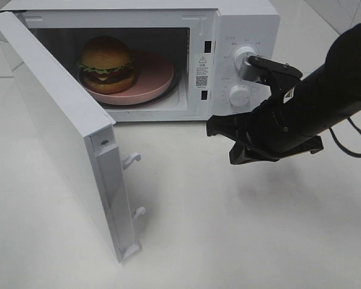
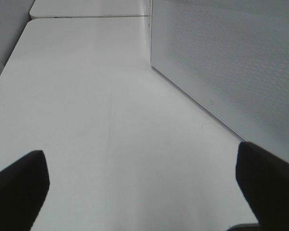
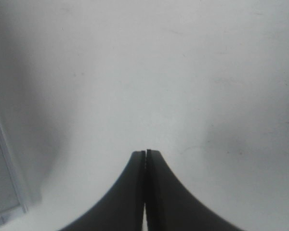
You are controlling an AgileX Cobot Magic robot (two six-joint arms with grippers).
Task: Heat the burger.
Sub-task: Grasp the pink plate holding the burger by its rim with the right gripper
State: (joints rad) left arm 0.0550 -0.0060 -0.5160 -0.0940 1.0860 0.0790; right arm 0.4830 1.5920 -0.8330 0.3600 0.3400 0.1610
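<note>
Right gripper (image 3: 145,155): the two fingers were pressed together, nothing between them. It hung above the bare white table (image 1: 228,235), on the near side of the microwave's control panel, apart from it. Its tip pointed left.

Left gripper (image 2: 142,186): the two fingers stood wide apart, empty, low over the table. I could not find it in the high view. A white perforated panel (image 2: 231,62) stood close alongside it.

One microwave (image 1: 243,24) sat at the far side of the table. Its door (image 1: 54,120) was swung fully open toward the near left. I counted two white latch hooks on the door's free edge, an upper hook (image 1: 132,159) and a lower hook (image 1: 138,212).

The control panel carried two round knobs, one above the other: top knob (image 1: 245,55), bottom knob (image 1: 239,95).

Inside the cavity lay one pink plate (image 1: 159,75). One burger (image 1: 106,60) sat on the left part of that plate, upright, bun on top. Nothing touched it.
</note>
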